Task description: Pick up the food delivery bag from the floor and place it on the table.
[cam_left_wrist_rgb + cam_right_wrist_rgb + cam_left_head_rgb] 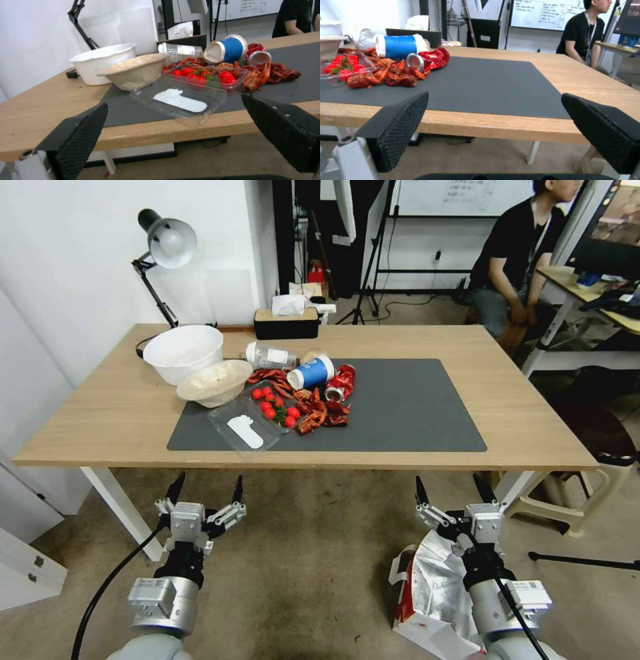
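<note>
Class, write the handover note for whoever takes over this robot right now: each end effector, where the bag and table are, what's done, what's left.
Left end effector: open, empty, held in front of the table's near edge.
Right end effector: open, empty, above the bag.
Food delivery bag: on the floor beside the right arm, foil lining showing.
Table: mat's right half is bare; food clutter sits on its left.
Done: nothing gripped.
Left: grasp the bag, lift it, set it on the table.

White-red bag [427,593], silver foil lining; dark grey mat [400,410]; blue-white cup [311,373]; mottled brown floor [307,553]
</note>
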`<state>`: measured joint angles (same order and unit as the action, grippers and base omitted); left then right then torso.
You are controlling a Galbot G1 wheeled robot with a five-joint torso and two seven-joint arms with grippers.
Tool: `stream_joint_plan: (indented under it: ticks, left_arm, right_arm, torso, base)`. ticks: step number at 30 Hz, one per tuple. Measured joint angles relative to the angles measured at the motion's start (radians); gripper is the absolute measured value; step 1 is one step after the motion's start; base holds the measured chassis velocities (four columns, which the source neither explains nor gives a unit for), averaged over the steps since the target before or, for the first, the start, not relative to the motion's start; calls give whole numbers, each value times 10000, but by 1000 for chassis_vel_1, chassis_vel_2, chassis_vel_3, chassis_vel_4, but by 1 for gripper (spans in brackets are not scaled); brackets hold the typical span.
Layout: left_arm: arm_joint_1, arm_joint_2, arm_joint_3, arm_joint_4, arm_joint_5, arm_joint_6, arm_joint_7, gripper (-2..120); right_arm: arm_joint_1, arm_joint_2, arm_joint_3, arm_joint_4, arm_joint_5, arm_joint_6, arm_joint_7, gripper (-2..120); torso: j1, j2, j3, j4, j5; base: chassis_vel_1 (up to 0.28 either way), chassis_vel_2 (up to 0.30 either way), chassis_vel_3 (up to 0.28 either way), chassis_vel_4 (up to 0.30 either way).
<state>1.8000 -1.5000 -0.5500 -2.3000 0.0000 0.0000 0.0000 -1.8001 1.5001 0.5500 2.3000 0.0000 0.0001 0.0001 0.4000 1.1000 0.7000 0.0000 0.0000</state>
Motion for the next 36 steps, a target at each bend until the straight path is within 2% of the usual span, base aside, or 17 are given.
stream_joint_plan:
  ticks: [13,16,20,21,24,25,27,28,29,31,32,33,36]
  left_arm:
    - [-1,6,9,-4,-17,12,-17,100]
    - [-23,94,104,-120,-265,288,-237,100]
    - [-141,505,595,-697,-1408,1594,-1254,100]
    - [-141,505,595,-697,-1408,1594,-1254,100]
    - [-240,842,980,-1154,-2330,2647,-2076,100]
    - [-240,842,980,-1154,-2330,2647,-2076,100]
    - [-300,1055,1230,-1447,-2924,3330,-2602,100]
    - [-340,1184,1388,-1633,-3290,3750,-2933,100]
    - [-340,1184,1388,-1633,-3290,3750,-2933,100]
    - [-403,1396,1636,-1919,-3876,4419,-3452,100]
    - [-397,1541,1800,-1988,-4150,4397,-3704,100]
    - [-265,1714,1987,-2012,-4329,3863,-3867,100]
    - [-143,1818,2080,-2047,-4410,3576,-3955,100]
  right_arm:
    - [0,-1,5,0,9,-14,0,100]
    - [-50,-21,107,116,154,-252,-58,100]
    - [-344,-159,677,905,949,-1644,-473,100]
    - [-344,-159,677,905,949,-1644,-473,100]
    - [-598,-271,1159,1565,1626,-2834,-832,100]
    - [-598,-271,1159,1565,1626,-2834,-832,100]
    - [-700,-324,1469,1913,2072,-3361,-1041,100]
    - [-700,-332,1609,2008,2273,-3429,-1109,100]
    - [-700,-332,1609,2008,2273,-3429,-1109,100]
    - [-708,-332,1662,2038,2330,-3456,-1127,100]
    - [-713,-325,1663,2040,2329,-3456,-1128,100]
    - [-724,-315,1665,2041,2310,-3456,-1128,100]
    - [-733,-308,1663,2041,2266,-3449,-1128,100]
  torso:
    - [0,0,0,0,0]
    - [-1,-1,0,2,2]
    - [0,0,0,0,0]
    - [0,0,0,0,0]
    - [0,0,0,0,1]
    - [0,0,0,0,1]
    - [-1,0,0,-1,-3]
    - [0,1,0,0,-4]
    - [0,1,0,0,-4]
    - [0,0,0,0,1]
    - [0,0,0,0,-1]
    - [0,-1,0,-2,0]
    - [0,0,-1,1,1]
  base:
    - [0,0,0,0]
    - [0,0,0,0]
    - [0,0,0,0]
    - [0,0,0,0]
    - [0,0,0,0]
    - [0,0,0,0]
    - [0,0,0,0]
    - [0,0,0,0]
    - [0,0,0,0]
    - [0,0,0,0]
    - [0,0,0,0]
    - [0,0,0,0]
    - [0,0,0,0]
